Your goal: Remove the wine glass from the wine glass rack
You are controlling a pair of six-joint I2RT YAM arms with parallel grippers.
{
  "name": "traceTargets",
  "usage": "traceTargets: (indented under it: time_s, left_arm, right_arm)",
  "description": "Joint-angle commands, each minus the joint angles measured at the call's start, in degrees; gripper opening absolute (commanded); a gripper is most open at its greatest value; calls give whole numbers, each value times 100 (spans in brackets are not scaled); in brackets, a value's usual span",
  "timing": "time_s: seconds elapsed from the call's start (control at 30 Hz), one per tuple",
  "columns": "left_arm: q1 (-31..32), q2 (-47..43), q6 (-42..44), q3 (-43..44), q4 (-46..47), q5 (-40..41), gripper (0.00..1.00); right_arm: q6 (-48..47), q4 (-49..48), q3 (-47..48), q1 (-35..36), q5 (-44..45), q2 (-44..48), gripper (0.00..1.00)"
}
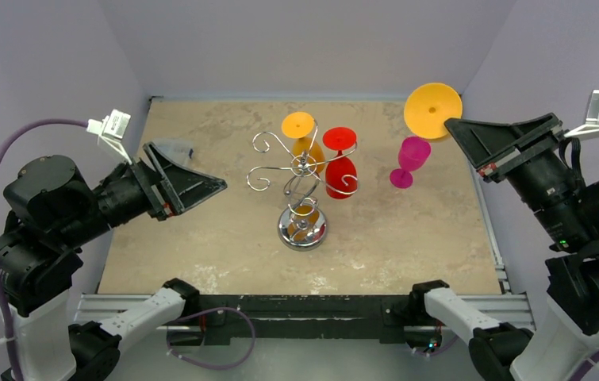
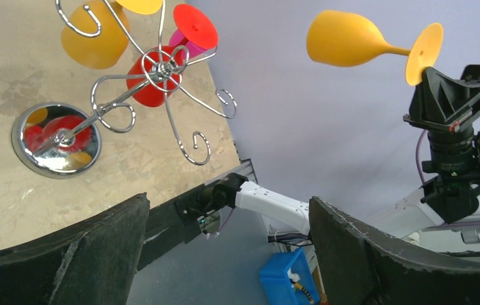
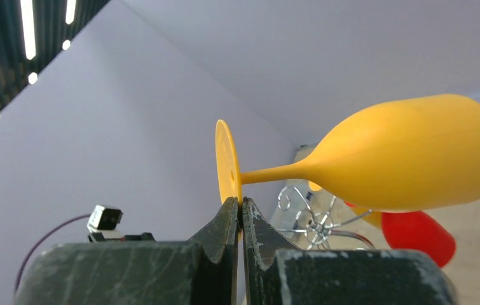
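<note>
The chrome wine glass rack (image 1: 304, 186) stands mid-table on its round base (image 1: 302, 228). An orange glass (image 1: 302, 136) and a red glass (image 1: 341, 165) hang on it upside down. My right gripper (image 1: 453, 125) is shut on the rim of the foot of a second orange wine glass (image 1: 432, 111), held in the air to the right of the rack, clear of it. In the right wrist view the gripper (image 3: 241, 206) pinches the foot and the bowl (image 3: 415, 155) lies sideways. My left gripper (image 1: 213, 186) is open and empty, left of the rack (image 2: 154, 70).
A magenta glass (image 1: 408, 161) stands on the table between the rack and my right gripper. A pale bluish object (image 1: 175, 148) lies behind my left gripper. Grey walls enclose the table. A blue bin (image 2: 288, 276) sits off the table's near edge.
</note>
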State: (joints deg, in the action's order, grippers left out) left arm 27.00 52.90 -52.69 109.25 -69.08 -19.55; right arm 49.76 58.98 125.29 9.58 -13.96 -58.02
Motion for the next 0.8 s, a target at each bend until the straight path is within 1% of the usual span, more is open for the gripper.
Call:
traceTargets:
  time_s: [0.0, 0.17, 0.3, 0.37, 0.43, 0.57, 0.77]
  left_arm:
    - [-29, -32, 216, 70, 646, -340, 93]
    - [-29, -60, 136, -94, 1662, -731, 93]
    - [-35, -46, -263, -395, 2774, -1110, 93]
    - [-45, 28, -434, -486, 3284, -1234, 93]
    - [-81, 142, -629, -549, 3732, -1325, 94]
    - [-222, 347, -1307, -832, 5005, -1515, 94]
    - [-385, 648, -2258, -1245, 6748, -1548, 94]
  right_arm:
    - [742, -1403, -689, -20, -51, 148, 0]
    - [1867, -2878, -1909, -18, -414, 446, 0]
    - [2774, -4102, -2516, -22, -513, 471, 0]
    - [3196, -4784, -2657, -24, -579, 374, 0]
    - [3550, -5271, -2683, -21, -641, 235, 0]
    - [4182, -5928, -2588, -18, -792, -117, 0]
    - [4974, -6740, -2630, -19, -960, -376, 0]
